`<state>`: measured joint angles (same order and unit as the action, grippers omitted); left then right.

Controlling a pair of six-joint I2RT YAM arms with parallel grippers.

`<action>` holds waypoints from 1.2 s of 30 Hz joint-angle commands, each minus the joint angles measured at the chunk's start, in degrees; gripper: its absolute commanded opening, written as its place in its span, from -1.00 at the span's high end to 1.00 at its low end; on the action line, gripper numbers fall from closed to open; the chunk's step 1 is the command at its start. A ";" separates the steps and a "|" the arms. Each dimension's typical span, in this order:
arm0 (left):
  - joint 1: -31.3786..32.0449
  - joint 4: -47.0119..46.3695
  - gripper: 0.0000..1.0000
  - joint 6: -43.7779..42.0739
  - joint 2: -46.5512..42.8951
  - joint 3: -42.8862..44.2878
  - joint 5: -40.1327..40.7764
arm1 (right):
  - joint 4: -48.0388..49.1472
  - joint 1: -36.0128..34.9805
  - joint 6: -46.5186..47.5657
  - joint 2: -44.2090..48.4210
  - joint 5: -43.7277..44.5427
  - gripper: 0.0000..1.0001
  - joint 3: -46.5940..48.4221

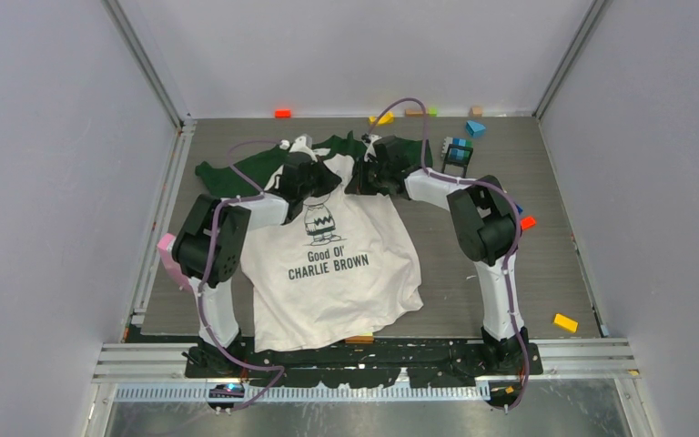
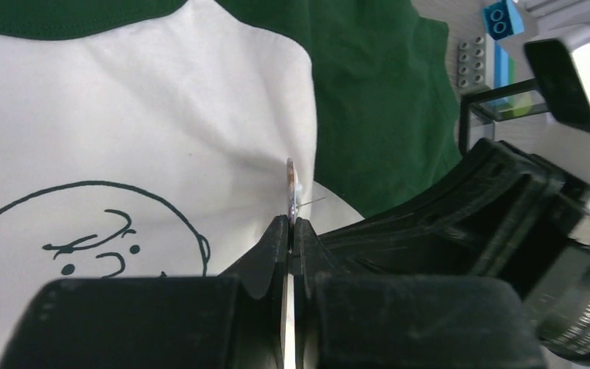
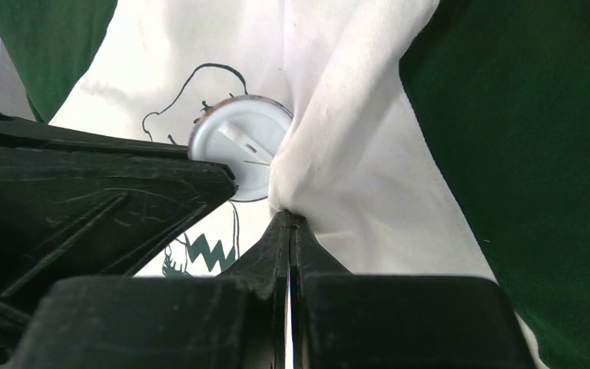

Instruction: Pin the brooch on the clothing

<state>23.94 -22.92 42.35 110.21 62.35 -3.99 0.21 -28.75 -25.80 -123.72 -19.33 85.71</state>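
Left end effector is clenched on the brooch, held edge-on against the clothing. Right end effector is clenched on a white fold of the clothing, touching the brooch.

Right hand is pinched closed on a bunched-up fold of the white-and-green T-shirt. The brooch shows its pale back (brownish rim, thin pin wire across it), touching that fold, with the left hand at its left edge.
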 commanded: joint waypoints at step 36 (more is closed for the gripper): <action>-8.12 20.80 1.00 -11.91 -25.00 -0.55 -39.32 | 12.85 6.45 3.47 44.20 -20.56 -0.40 -32.23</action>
<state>15.88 -12.01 36.49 88.42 59.16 -45.84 10.11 -21.96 -24.14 -80.29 -40.51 52.45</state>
